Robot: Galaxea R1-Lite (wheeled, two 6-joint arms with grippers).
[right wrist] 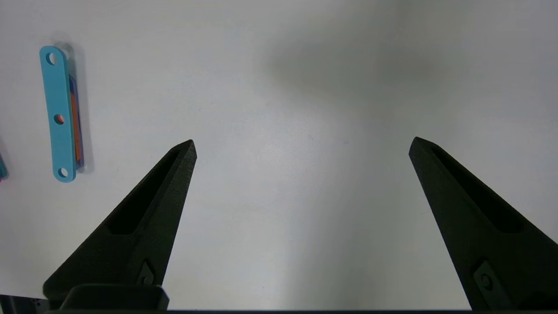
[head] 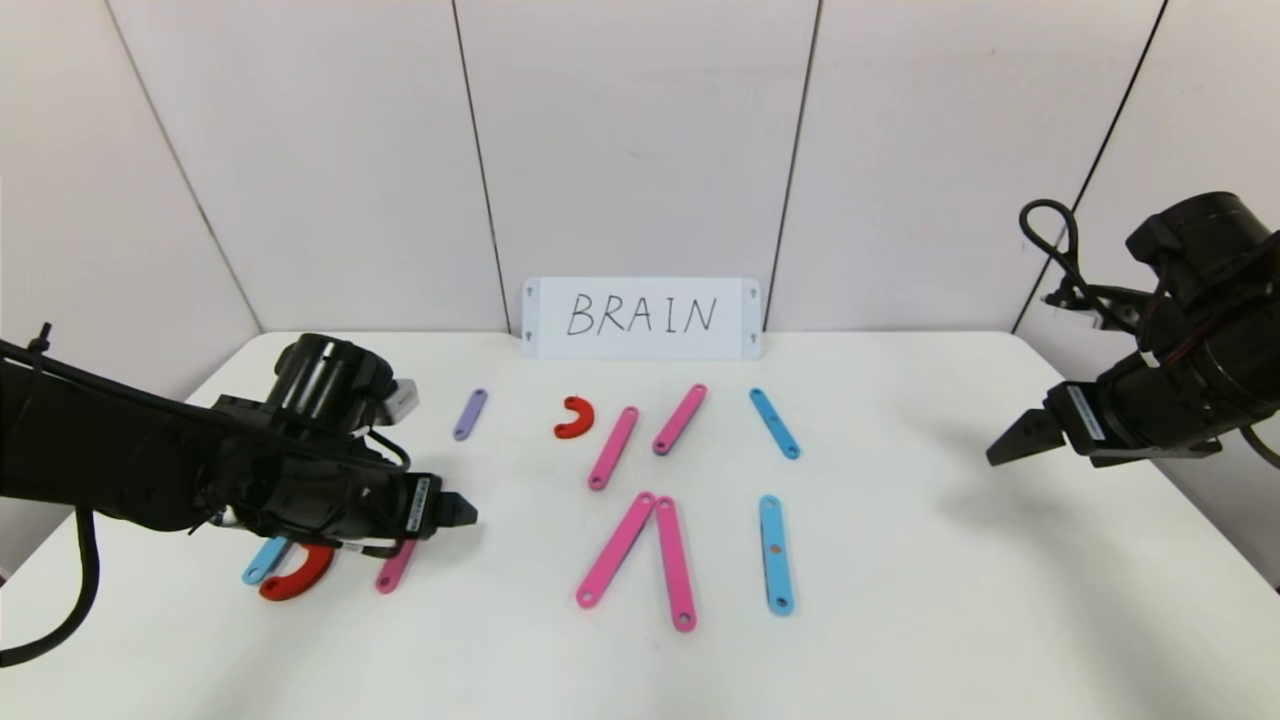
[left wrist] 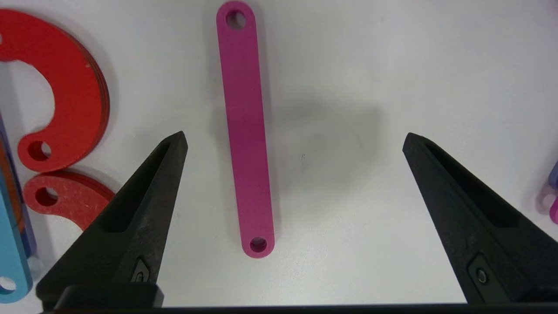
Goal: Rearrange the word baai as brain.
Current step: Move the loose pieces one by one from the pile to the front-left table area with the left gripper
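Note:
The word lies as loose flat pieces on the white table (head: 900, 600). In the middle are a purple bar (head: 470, 414), a small red arc (head: 576, 417), pink bars (head: 613, 447) and blue bars (head: 775, 553). My left gripper (head: 460, 510) hovers open at the front left. In the left wrist view, a pink bar (left wrist: 245, 131) lies flat on the table between the open fingers of that gripper (left wrist: 295, 139), untouched. Two red arcs (left wrist: 74, 91) and a blue bar (left wrist: 11, 244) lie beside it. My right gripper (head: 1010, 440) hangs open at the far right, over bare table (right wrist: 303, 146).
A white card (head: 640, 318) with "BRAIN" handwritten on it leans against the back wall. Two pink bars (head: 640, 550) meet in an upside-down V at the front centre. The right wrist view shows one blue bar (right wrist: 59, 113) off to the side.

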